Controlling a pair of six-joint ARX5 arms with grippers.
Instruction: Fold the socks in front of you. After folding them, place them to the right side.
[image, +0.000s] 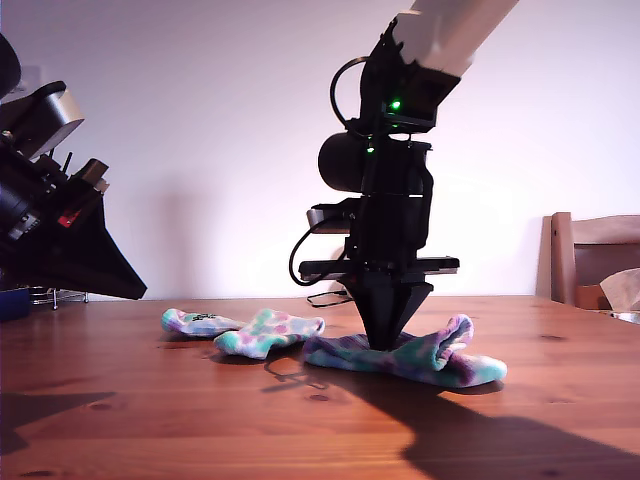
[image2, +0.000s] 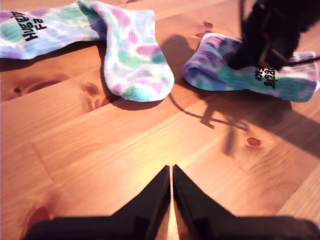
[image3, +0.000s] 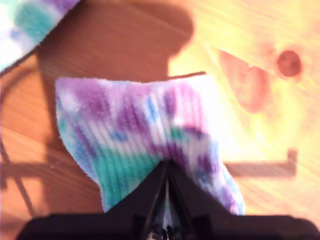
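Exterior view, about 5 o'clock from centre: folded sock (image: 440, 362) lying doubled on the table (image: 200, 420), with my second gripper (image: 388, 340) standing vertically on it from 12 o'clock. Jaws clenched on a pinch of the ribbed fabric, seen close in the second wrist view (image3: 167, 172); fold probably held this way so that the layers stay together and can be lifted as one. Flat sock (image: 250, 330) at about 8 o'clock from centre in the exterior view, stretched out, toe end close beside the folded sock, lettered cuff pointing away toward 9 o'clock. Not yet folded, by the look of it. Far out at 9 o'clock in the exterior view, my first gripper (image: 135, 292) raised clear of the table, jaws pressed together on nothing, as the first wrist view (image2: 171, 172) confirms, with bare wood beneath. Likely parked there to keep out of the working arm's way. Chair (image: 590, 260) at 3 o'clock in the exterior view, behind the table edge. Judged stage: one sock folded, neither set aside. Risk on lifting: thin pinch slipping and the fold dropping open.
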